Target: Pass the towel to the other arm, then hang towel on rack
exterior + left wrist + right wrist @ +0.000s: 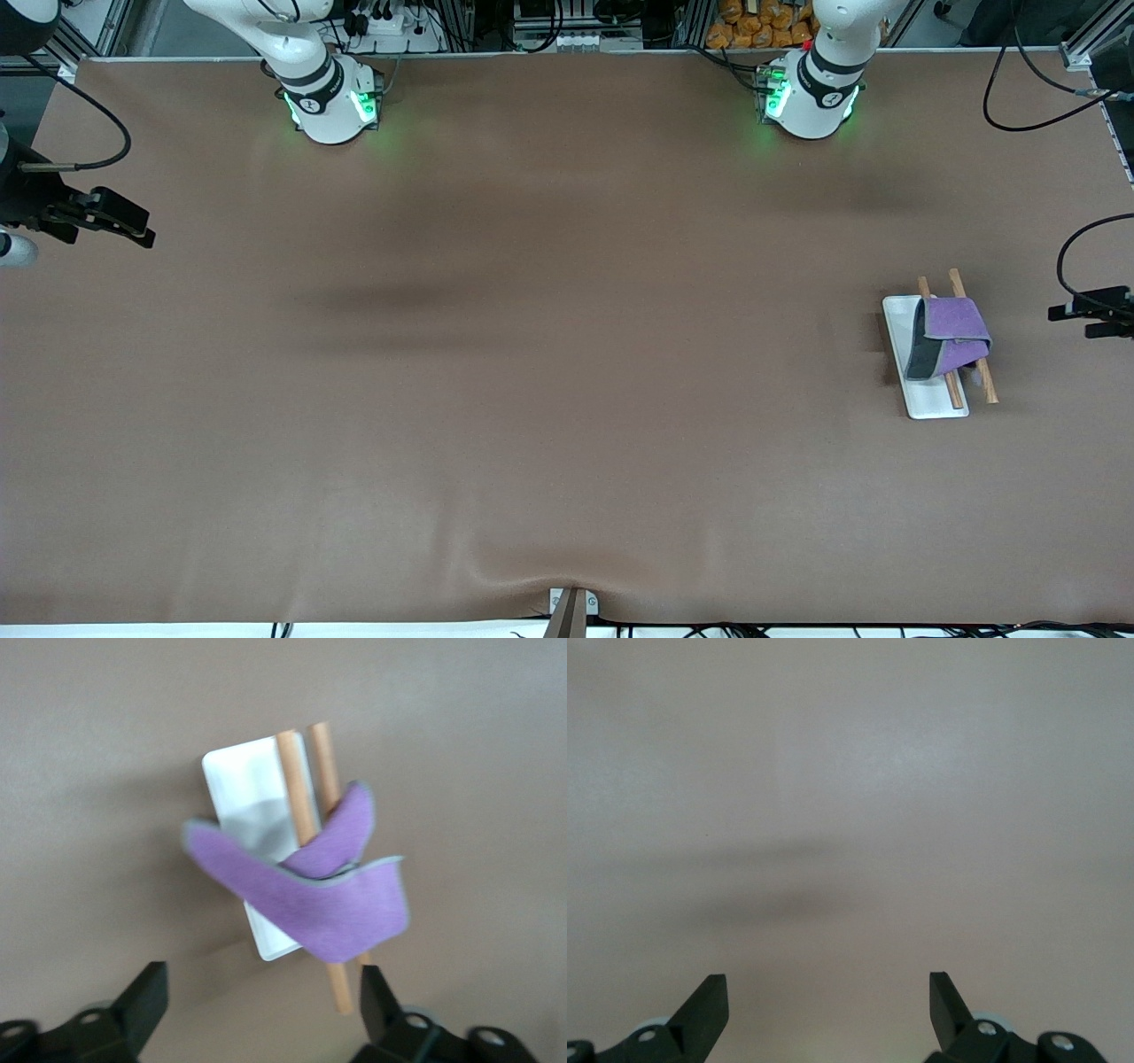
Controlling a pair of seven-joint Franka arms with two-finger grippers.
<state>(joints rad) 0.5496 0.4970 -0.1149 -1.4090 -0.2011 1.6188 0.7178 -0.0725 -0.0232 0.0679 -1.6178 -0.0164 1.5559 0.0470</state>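
Inspecting, we find the towel [950, 337] bunched unevenly across the rack [937, 403] rods; left gripper [262, 1005] stands wide open, empty, above it; right gripper [829, 1005] waits open, empty; the lopsided drape could slip off.

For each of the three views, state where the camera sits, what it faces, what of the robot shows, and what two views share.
Front view: high across the table, facing both arm bases; left gripper and right gripper at the edges.
Left wrist view: on the left wrist, looking down at the towel draped over the rack; open fingertips show.
Right wrist view: bare table; open fingertips.
Shared: front and left wrist both show towel and rack.
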